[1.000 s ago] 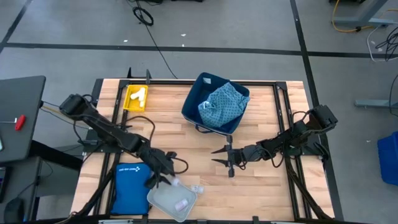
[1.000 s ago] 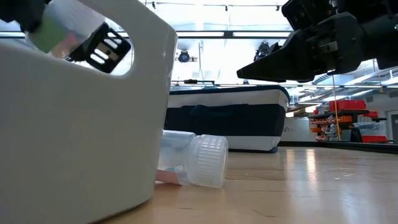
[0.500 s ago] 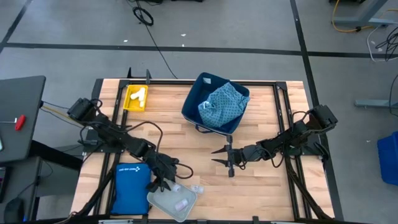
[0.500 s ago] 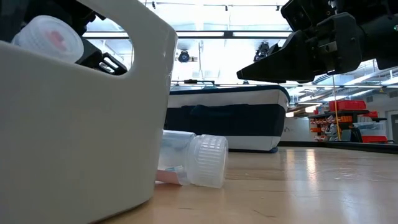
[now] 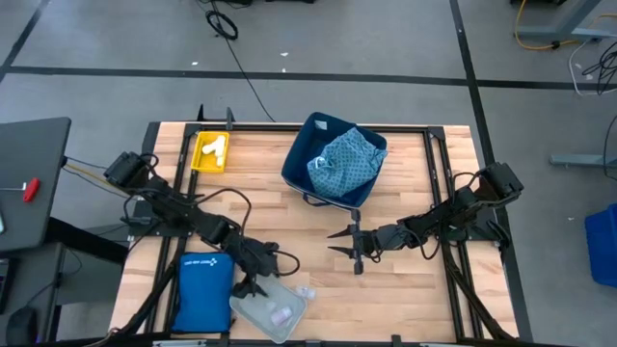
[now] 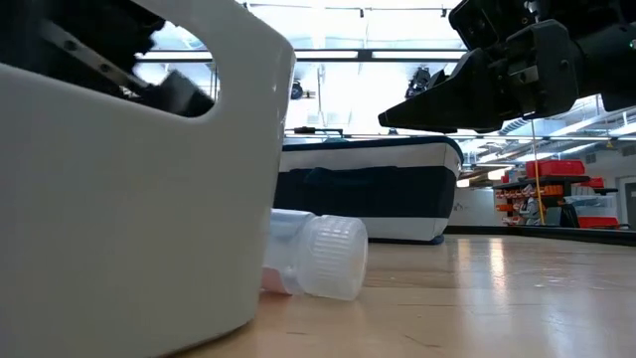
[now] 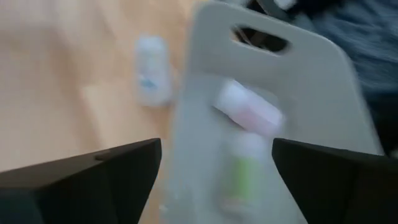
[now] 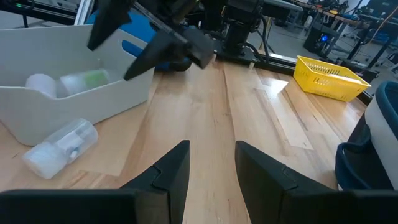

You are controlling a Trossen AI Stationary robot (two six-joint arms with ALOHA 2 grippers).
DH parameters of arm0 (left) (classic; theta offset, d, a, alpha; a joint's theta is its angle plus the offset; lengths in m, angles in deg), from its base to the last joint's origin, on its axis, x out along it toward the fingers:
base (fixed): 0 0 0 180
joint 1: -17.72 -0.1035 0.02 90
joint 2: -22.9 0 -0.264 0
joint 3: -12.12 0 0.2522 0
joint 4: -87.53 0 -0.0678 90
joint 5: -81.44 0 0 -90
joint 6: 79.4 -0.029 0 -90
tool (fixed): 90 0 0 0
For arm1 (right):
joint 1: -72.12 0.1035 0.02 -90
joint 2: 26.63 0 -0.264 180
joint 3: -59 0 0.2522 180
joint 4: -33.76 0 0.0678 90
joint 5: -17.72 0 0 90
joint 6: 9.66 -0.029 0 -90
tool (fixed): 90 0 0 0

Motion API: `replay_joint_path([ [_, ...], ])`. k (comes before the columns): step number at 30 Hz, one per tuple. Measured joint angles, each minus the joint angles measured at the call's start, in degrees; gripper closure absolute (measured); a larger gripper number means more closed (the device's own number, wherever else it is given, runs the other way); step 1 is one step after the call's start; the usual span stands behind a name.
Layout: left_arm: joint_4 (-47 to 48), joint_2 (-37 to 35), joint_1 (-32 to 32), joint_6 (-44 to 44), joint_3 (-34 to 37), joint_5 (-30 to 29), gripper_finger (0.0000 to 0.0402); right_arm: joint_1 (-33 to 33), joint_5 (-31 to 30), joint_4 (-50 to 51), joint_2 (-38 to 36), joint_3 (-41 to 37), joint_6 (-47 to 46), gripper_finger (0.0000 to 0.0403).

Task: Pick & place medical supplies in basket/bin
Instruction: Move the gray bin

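Observation:
My left gripper (image 5: 256, 275) (image 7: 214, 180) hangs open over the left end of the shallow grey tray (image 5: 268, 313) (image 7: 298, 68), touching nothing. A pinkish vial (image 7: 249, 112) and a greenish vial (image 7: 239, 171) lie on the tray's floor below it. A clear white-capped vial (image 5: 306, 291) (image 6: 318, 257) lies on its side on the table against the tray's right wall. My right gripper (image 5: 347, 246) (image 8: 211, 165) is held open and level above the table's middle, with nothing between its fingers.
The navy bin (image 5: 333, 159) at the far middle holds a teal patterned cloth (image 5: 347, 162). A small yellow bin (image 5: 211, 151) stands far left. A flat blue zip pouch (image 5: 202, 294) lies left of the tray. Bare wood lies between tray and right gripper.
My left gripper has sunk toward the tray and the table's near edge with a vial between its fingers. It has then opened and let go. The vial is gone from between its fingers, and a greenish vial now lies in the tray. The right arm has kept still.

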Motion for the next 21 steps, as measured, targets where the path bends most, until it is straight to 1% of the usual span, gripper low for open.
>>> replay_joint_path([
  [3, -0.9, 0.0, -0.1, -1.5, 0.0, -5.1, 0.0117, 0.0, 0.0, 0.0, 0.0, 0.0, 0.0, 0.0268],
  [6, -1.4, 0.0, -0.1, -3.1, 0.0, -6.9, 0.0155, 0.0, 0.0, 0.0, 0.0, 0.0, 0.0, 0.0268],
  [8, -1.7, -0.1, 0.0, -3.5, 0.0, -6.8, 0.0188, 0.0, 0.0, 0.0, 0.0, 0.0, 0.0, 0.0268],
  [13, -1.9, -0.1, 0.0, -4.2, 0.0, -3.6, 0.0275, 0.0, 0.0, 0.0, 0.0, 0.0, 0.0, 0.0268],
  [15, -1.9, -0.1, 0.1, -4.2, 0.0, -2.8, 0.0303, 0.0, 0.0, 0.0, 0.0, 0.0, 0.0, 0.0268],
  [18, -1.2, -0.1, 0.1, -5.0, 0.0, -2.9, 0.0327, 0.0, -0.1, 0.0, 0.0, 0.0, 0.0, 0.0268],
  [20, -0.2, -0.1, 0.0, -5.6, 0.0, -5.4, 0.0331, 0.0, -0.1, 0.0, 0.0, 0.0, 0.0, 0.0268],
  [21, 0.1, -0.1, 0.0, -5.7, 0.0, -7.6, 0.0331, 0.0, -0.1, 0.0, 0.0, 0.0, 0.0, 0.0268],
])
